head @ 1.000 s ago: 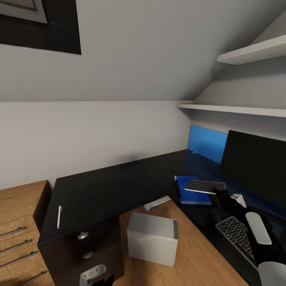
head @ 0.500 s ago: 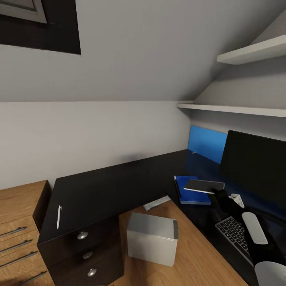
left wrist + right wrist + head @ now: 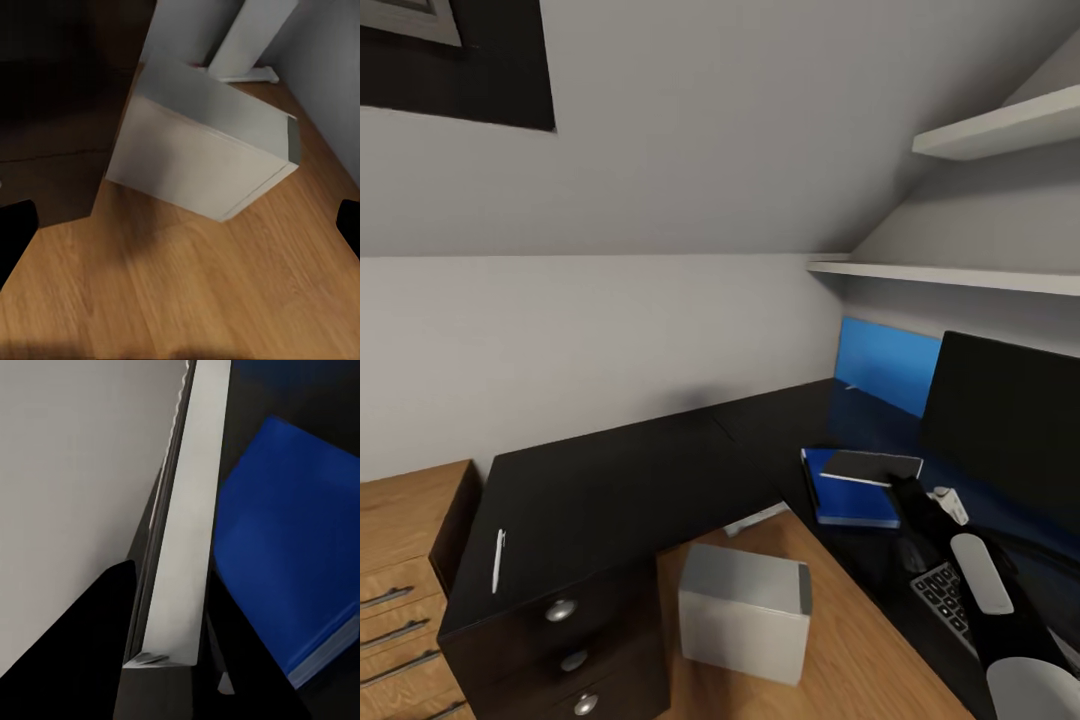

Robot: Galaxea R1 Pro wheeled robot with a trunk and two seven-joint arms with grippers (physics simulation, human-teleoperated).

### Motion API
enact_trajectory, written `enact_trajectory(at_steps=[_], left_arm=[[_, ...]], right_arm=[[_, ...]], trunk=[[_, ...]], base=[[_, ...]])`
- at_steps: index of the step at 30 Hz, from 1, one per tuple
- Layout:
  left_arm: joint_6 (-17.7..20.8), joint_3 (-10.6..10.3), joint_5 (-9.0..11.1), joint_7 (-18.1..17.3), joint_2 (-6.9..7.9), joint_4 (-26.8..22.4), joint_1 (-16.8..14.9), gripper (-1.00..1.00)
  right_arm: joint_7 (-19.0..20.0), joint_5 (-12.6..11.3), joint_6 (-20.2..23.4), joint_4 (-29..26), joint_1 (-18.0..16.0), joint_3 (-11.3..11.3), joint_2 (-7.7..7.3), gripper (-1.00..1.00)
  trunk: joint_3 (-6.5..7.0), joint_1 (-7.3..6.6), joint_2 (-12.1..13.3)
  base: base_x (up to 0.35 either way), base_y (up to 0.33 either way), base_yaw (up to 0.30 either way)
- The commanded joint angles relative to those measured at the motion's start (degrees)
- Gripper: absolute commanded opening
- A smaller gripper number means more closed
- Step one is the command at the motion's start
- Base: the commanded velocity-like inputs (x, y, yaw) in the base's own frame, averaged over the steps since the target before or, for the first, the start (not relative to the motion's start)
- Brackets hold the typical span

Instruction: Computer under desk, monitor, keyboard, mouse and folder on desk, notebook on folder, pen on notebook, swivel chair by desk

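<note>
Right pincer (image 3: 903,487) clamps the grey notebook (image 3: 872,467), held over the blue folder (image 3: 847,494) lying on the black table (image 3: 620,480). Left pincer (image 3: 180,225) open above the floor near the computer (image 3: 744,610). Pen (image 3: 497,560) lies on the table above the drawer unit (image 3: 560,650).

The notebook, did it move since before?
Yes. The notebook, clamped in the right end effector, has come further over the blue folder, which lies on the desk.
</note>
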Motion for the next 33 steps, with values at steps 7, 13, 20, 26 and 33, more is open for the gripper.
enact_trajectory(at_steps=[7,13,20,26,33], left_arm=[[-0.44,-0.21,0.62,0.22,0.05,-0.05,-0.05,1.0],[-0.44,-0.2,0.64,0.22,0.0,-0.05,-0.05,1.0],[-0.36,-0.18,1.57,0.22,0.02,-0.05,-0.05,1.0],[-0.29,-0.04,2.21,0.22,-0.03,-0.19,-0.05,1.0],[-0.11,-0.07,3.96,0.22,-0.03,-0.23,-0.05,1.0]], right_arm=[[0.08,-0.19,0.28,1.28,-0.02,0.02,0.04,-1.0],[0.08,-0.18,0.25,1.42,-0.03,0.03,0.03,-1.0],[0.08,-0.18,0.29,1.43,-0.04,0.01,0.03,-1.0],[0.08,-0.18,0.28,1.43,-0.04,0.02,0.03,-1.0],[0.08,-0.18,0.32,1.43,-0.04,-0.05,0.03,-1.0]], trunk=[[-0.05,0.03,-0.03],[-0.05,0.03,-0.03],[-0.05,0.03,-0.03],[-0.41,0.47,-0.83],[-1.67,2.0,-3.64]], base=[[0.14,0.0,0.0],[0.185,0.0,0.0],[0.03,0.0,0.0],[0.002,0.0,0.0],[0.0,0.0,0.0]])
